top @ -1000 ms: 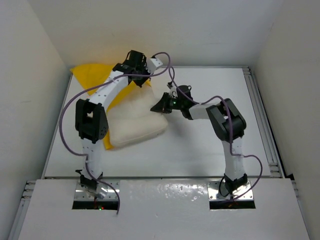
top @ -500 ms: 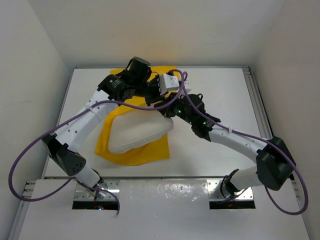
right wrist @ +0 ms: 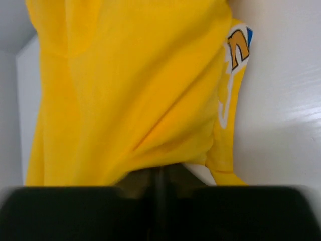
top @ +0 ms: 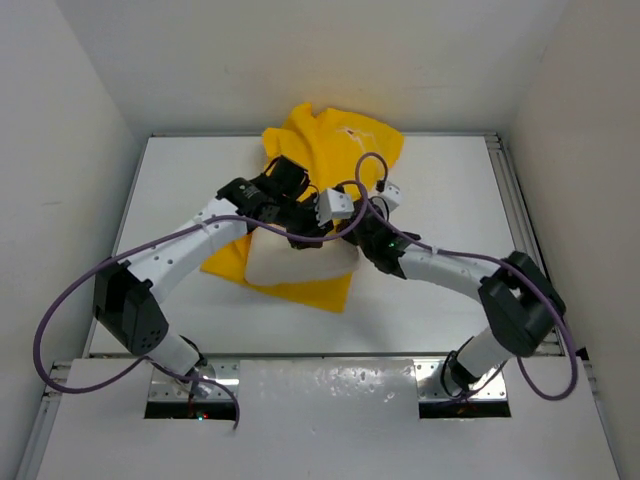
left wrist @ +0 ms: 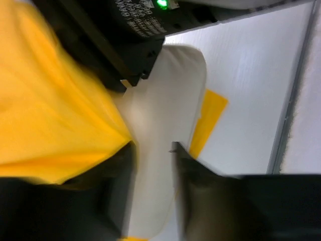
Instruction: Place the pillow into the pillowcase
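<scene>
Pillow: lay on the bench near its middle, cream and puffy, with both arms meeting over its far edge.
Pillowcase: bright yellow; its far part was raised and bunched above the pillow, while a flat part lay under the pillow and stuck out on the near side.
Left gripper: blurred. Its two dark fingers stood a narrow gap apart with the cream pillow showing in the gap and yellow cloth against the left finger; I could not tell whether anything was pinched.
Right gripper: fingers slightly apart and opening at the pillowcase, whose cloth fanned out and filled most of the right wrist view.
Print: a patch of blue and orange lettering showed at the cloth's right edge.
</scene>
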Available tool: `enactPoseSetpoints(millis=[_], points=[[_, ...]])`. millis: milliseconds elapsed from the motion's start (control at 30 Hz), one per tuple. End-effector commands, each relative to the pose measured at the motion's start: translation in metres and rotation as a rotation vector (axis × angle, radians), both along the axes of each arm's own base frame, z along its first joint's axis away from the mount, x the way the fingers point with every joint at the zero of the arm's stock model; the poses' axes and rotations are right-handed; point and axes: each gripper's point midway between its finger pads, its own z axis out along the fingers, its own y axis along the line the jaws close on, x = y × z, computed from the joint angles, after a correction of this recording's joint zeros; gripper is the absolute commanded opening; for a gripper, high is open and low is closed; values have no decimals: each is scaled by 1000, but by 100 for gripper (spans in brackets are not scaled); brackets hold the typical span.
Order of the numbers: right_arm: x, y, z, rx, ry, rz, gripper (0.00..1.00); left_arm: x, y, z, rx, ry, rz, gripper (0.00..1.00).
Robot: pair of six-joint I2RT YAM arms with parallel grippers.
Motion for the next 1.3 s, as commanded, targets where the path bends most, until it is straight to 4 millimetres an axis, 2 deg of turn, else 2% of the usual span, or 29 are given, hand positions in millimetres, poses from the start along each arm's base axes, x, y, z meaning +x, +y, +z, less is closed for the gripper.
enactPoseSetpoints(millis=[0,33,67,100,133,167,200,267,300,333,367,400,433,500,533,567,600,633,667,733,800,833,933,1033,1100,1133,1200,1233,1267], points=[[34,33,22,57,-47,110,44,20,9,4,-36,-57,95,35],[39,39,22,45,-21,194,62,28,17,1,-16,-62,141,55],[17,46,1,-32,96,367,67,41,31,1,-15,-59,199,60],[9,47,1,-81,141,450,73,55,51,10,-36,-62,281,81],[1,43,1,-132,141,515,77,61,63,15,-48,-67,324,92],[-16,37,-8,-196,139,617,94,64,76,24,-68,-86,366,100],[-26,27,11,-223,95,634,99,71,89,29,-86,-99,421,100],[-45,-6,-2,-301,118,625,99,87,132,33,-66,-128,572,100],[-44,-26,18,-302,63,553,98,90,148,26,-44,-114,635,100],[-45,-32,23,-279,32,525,94,100,184,20,2,-129,756,100],[-59,-41,0,-235,81,497,82,103,200,10,33,-122,807,100],[-61,-40,2,-190,58,486,29,104,219,-7,69,-114,853,92],[-61,-39,5,-152,25,468,10,107,247,-17,111,-114,928,77],[-67,-33,-14,-114,69,450,9,106,273,-47,166,-58,977,37],[-68,-31,-29,-109,120,441,17,105,283,-55,173,-31,996,36],[-65,-26,-29,-76,138,430,27,105,286,-68,183,6,997,39],[-64,-19,-30,-50,147,448,36,104,290,-74,187,20,993,54],[-62,-2,-30,5,137,497,58,101,295,-86,206,41,1006,65],[-61,10,-24,36,113,537,66,105,299,-93,218,26,1005,77],[-61,39,-8,53,49,627,74,99,315,-114,282,24,1043,84],[-70,53,-13,-34,58,679,77,105,333,-130,346,-12,1079,88],[-57,55,-1,-149,-19,667,78,103,337,-146,370,17,1083,89],[-60,68,21,-434,-184,721,84,115,352,-163,398,10,1128,100],[-65,92,36,-623,-304,866,86,120,339,-183,359,63,1070,100],[-73,106,10,-758,-270,973,90,123,325,-191,330,91,1024,99],[-67,118,20,-823,-306,1008,91,120,320,-200,329,124,1006,97],[-63,134,-4,-952,-277,1074,92,120,309,-206,282,169,971,78],[-62,138,-14,-987,-272,1089,92,118,305,-206,261,190,963,51],[-62,148,-17,-1004,-290,1098,93,118,302,-206,225,207,952,39]])
